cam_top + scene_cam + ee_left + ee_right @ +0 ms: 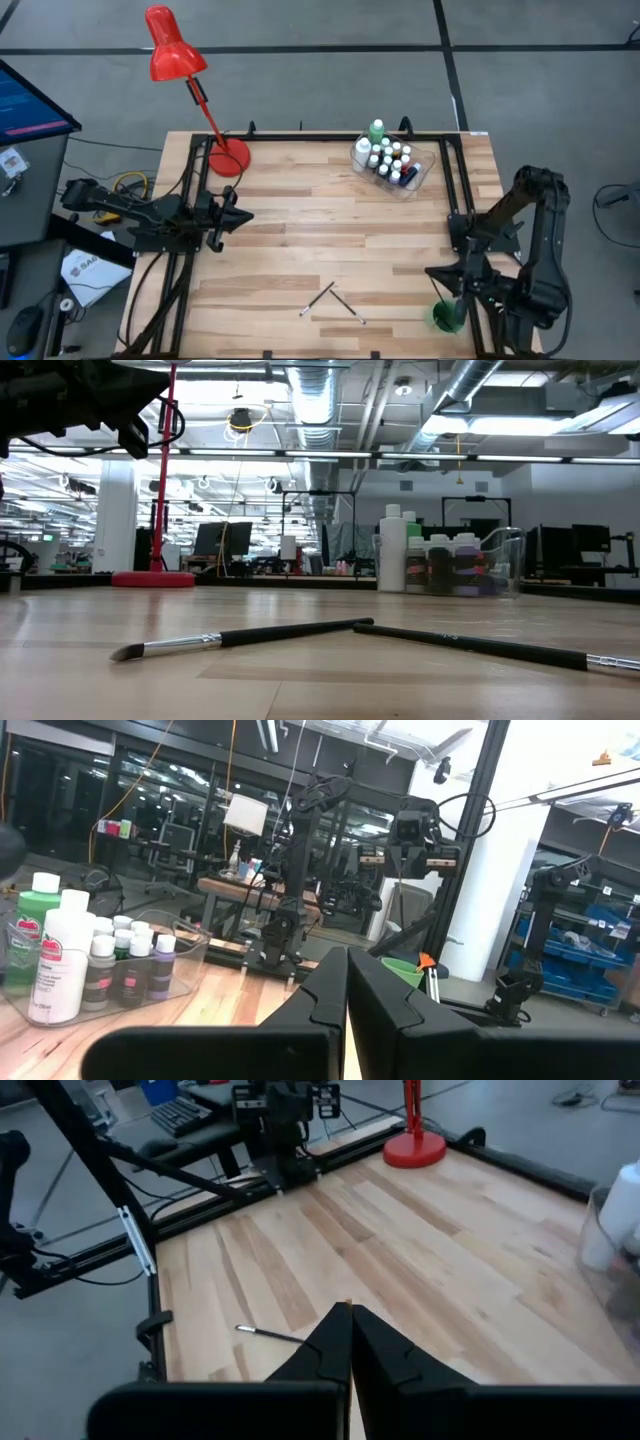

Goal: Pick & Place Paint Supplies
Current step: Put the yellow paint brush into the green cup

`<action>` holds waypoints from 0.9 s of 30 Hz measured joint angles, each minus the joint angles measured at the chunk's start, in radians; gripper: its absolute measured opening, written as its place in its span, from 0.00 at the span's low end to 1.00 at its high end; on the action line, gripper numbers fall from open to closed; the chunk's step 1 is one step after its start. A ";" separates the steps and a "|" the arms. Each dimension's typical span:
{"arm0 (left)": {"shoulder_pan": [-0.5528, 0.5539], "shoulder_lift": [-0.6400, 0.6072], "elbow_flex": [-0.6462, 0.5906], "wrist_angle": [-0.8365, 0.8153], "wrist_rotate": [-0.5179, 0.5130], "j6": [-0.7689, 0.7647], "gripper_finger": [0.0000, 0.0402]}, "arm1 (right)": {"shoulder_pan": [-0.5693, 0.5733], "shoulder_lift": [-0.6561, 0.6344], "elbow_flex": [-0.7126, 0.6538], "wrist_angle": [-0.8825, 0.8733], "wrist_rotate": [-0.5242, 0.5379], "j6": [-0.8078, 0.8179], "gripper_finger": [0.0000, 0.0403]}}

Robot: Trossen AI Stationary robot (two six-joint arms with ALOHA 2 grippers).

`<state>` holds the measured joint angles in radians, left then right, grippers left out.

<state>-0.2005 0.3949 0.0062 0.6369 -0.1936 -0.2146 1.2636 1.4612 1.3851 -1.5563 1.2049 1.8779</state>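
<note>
Nearest you, two thin dark paintbrushes (332, 301) lie flat on the light wooden table (300, 220), near its front edge, their handle ends meeting in a shallow V. In the low view one brush (240, 637) points its bristled tip to the picture's left, and the other brush (490, 647) runs off the right border, so you can't see its tip; the pale print on its handle is too small to read. Your left gripper (238, 216) waits at the table's left edge and your right gripper (438, 272) at the right edge, each with fingers pressed together, the left holding nothing and the right holding a thin brush. Near the far edge, right of centre, the clear plastic tub (418, 172) holds the small white-capped paint bottles (388, 160), plus a tall white bottle (60, 956) and a tall green bottle (32, 928), all upright; their red-marked labels are unreadable.
</note>
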 joint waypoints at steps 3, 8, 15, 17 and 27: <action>0.000 0.000 0.000 0.000 0.000 0.000 0.00 | 0.000 0.000 -0.035 0.030 -0.001 0.032 0.00; 0.000 0.000 0.000 0.000 0.000 0.000 0.00 | -0.001 0.000 -0.101 0.079 -0.026 0.035 0.00; 0.000 0.000 0.000 0.000 0.000 0.000 0.00 | 0.026 -0.002 -0.155 0.096 -0.037 0.087 0.00; 0.000 0.000 0.000 0.000 0.000 0.000 0.00 | 0.037 -0.002 -0.173 0.122 -0.037 0.087 0.00; 0.000 0.000 0.000 0.000 0.000 0.000 0.00 | 0.099 -0.001 -0.259 0.167 -0.003 0.097 0.00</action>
<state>-0.2006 0.3949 0.0063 0.6370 -0.1936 -0.2146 1.3623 1.4599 1.1257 -1.3891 1.2022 1.9746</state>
